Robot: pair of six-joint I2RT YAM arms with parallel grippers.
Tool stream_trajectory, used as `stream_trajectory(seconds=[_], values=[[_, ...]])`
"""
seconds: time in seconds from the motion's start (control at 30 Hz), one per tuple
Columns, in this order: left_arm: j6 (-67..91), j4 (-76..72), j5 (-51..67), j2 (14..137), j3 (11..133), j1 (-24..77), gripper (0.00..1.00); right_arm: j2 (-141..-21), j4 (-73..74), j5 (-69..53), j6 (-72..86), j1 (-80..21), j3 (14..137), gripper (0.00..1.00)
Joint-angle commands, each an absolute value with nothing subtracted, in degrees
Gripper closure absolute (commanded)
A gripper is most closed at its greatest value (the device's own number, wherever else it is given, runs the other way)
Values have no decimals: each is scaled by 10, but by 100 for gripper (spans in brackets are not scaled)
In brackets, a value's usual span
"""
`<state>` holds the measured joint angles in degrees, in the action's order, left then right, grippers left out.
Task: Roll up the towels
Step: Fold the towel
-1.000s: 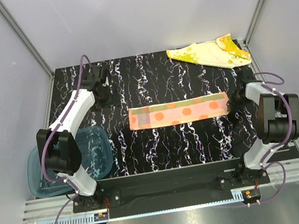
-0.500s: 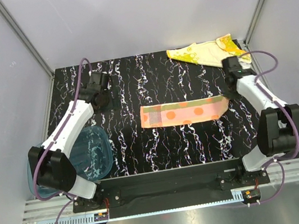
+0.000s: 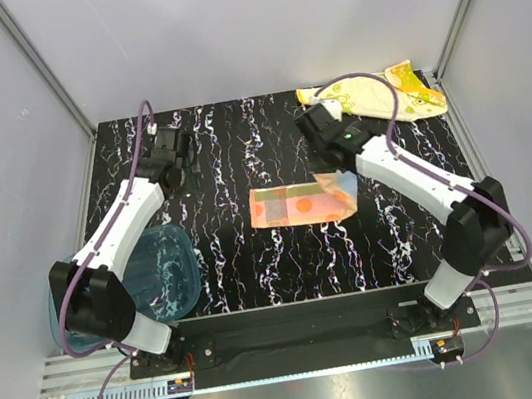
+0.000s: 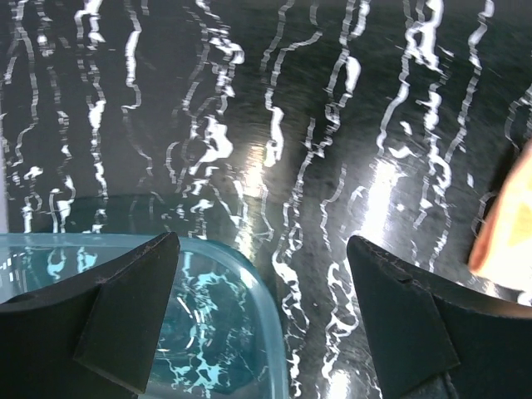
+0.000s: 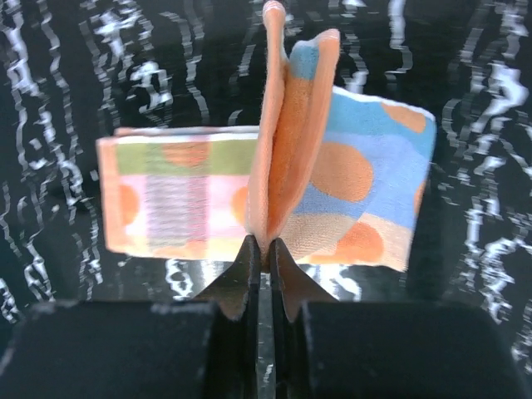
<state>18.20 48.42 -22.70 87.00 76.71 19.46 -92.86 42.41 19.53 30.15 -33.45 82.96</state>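
Black, white-veined tabletop (image 3: 256,262), pale grey walls (image 3: 248,20) on 3 sides.

Right claw (image 3: 328,171) is clamped tight on the pink towel (image 3: 292,203). In its wrist view the fingers (image 5: 241,283) are pressed together w/ only a thin pinch of cloth btwn them, and a fold stands upright from the tips. To the left of that fold, the rest of the towel lies flat as a folded strip w/ a green band, a pink patch and orange dots. To the right of the fold hangs a loose flap, pale blue w/ orange dots. From above, the strip runs from this claw toward the left claw side. The gripped end is lifted off the tabletop and doubled over.

Yellow towel (image 3: 371,94) is beyond the right claw and off to its right, in the far right corner. It's crumpled and nothing grips it. The arm's cable arcs over it.

Left claw (image 3: 178,153) is wide open over the far left part of the tabletop, w/ nothing btwn the fingers (image 4: 125,316). It doesn't touch the surface. In its wrist view the teal tray (image 4: 208,332) sits under and beside the left-hand finger. A sliver of pink towel shows at the far right edge, past the other finger. From above, the tray is on the base side of this claw and hangs over the tabletop's left edge.
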Motion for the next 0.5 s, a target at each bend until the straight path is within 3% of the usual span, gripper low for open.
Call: stream_trajectory(seconds=[0.0, 0.47], values=[[179, 475, -253, 854, 762, 178, 11, -969, 432, 212, 326, -366, 881, 100], [179, 474, -246, 851, 757, 173, 11, -1070, 427, 207, 347, -448, 966, 100]])
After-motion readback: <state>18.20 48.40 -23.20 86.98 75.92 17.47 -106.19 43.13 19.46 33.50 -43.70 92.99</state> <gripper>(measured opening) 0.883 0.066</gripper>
